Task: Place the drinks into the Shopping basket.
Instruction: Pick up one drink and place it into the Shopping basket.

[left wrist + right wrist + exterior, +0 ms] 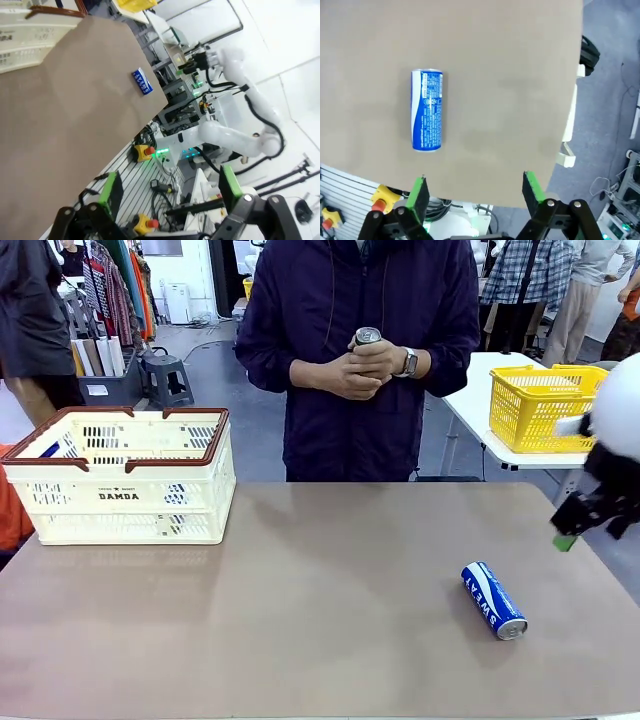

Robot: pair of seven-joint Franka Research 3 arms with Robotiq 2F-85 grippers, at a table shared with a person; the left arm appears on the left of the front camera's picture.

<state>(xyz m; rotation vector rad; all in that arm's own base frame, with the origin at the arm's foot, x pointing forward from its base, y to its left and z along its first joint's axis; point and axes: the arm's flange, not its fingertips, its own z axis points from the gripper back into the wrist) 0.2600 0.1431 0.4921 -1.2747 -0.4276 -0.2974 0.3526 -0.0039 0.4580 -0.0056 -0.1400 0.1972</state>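
Note:
A blue drink can (493,600) with white lettering lies on its side on the brown table (320,590), right of centre. It also shows in the left wrist view (142,81) and the right wrist view (426,110). The person across the table holds a second can (366,337) in both hands at chest height. The cream Shopping basket (130,495) with brown rim stands at the table's far left, and its wall shows again (25,30). My right gripper (595,525) hovers open above the table's right edge, right of the lying can (475,192). My left gripper (169,190) is open and holds nothing.
A bright yellow mesh basket (545,405) stands on a white side table at the back right. The table's near edge and my base equipment lie below the right gripper (445,205). Other people stand in the background.

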